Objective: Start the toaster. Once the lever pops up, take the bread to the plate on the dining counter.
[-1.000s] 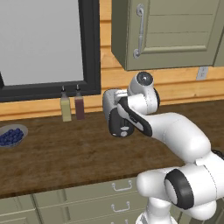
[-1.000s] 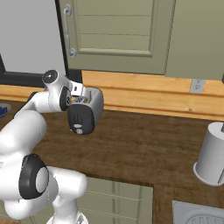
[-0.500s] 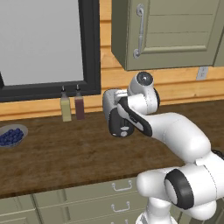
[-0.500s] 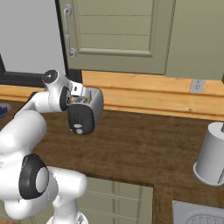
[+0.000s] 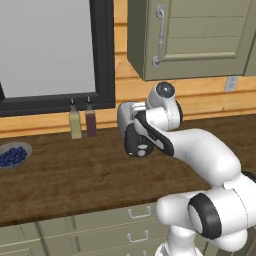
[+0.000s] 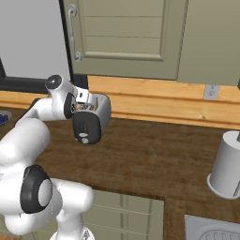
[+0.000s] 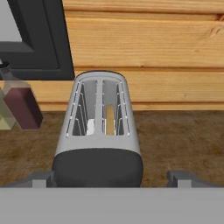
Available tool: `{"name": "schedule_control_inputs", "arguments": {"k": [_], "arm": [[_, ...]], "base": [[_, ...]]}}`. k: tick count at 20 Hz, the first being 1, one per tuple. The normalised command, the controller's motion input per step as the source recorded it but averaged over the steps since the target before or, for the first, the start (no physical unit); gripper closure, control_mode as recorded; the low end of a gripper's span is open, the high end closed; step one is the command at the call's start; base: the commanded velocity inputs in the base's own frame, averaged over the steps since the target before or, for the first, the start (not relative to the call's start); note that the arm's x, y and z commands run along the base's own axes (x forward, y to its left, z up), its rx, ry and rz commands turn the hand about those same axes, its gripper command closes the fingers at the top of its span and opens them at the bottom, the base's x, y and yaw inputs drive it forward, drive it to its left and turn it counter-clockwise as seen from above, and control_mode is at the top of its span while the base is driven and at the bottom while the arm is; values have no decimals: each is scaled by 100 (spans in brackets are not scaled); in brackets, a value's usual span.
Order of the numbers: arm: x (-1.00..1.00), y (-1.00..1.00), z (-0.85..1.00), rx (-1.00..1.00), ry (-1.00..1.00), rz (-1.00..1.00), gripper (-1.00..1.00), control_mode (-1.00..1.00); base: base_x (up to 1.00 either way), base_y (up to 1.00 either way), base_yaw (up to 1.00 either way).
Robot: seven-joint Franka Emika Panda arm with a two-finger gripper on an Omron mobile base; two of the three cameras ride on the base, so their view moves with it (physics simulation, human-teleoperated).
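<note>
The silver-grey toaster stands on the dark wood counter by the wall, its black end panel facing me. A pale tan bread slice sits low in its right slot. My gripper hovers over the toaster's near end, open wide. One fingertip shows on each side of the black end, touching nothing. In the right base view the hand sits just above the toaster. The plate and the dining counter are out of view.
Two bottles stand left of the toaster below the black window frame. A grey bowl of blueberries sits at the far left. A paper towel roll stands at the right, with a sink corner below it. Cabinets hang overhead.
</note>
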Motion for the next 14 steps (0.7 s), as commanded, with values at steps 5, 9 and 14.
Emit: {"name": "schedule_control_inputs", "arguments": {"k": [5, 9, 14], "arm": [[0, 0, 0, 0, 0, 0, -100, -100], [0, 0, 0, 0, 0, 0, -100, -100], [0, 0, 0, 0, 0, 0, -100, -100]], "base": [[0, 0, 0], [0, 0, 0], [0, 0, 0]]}}
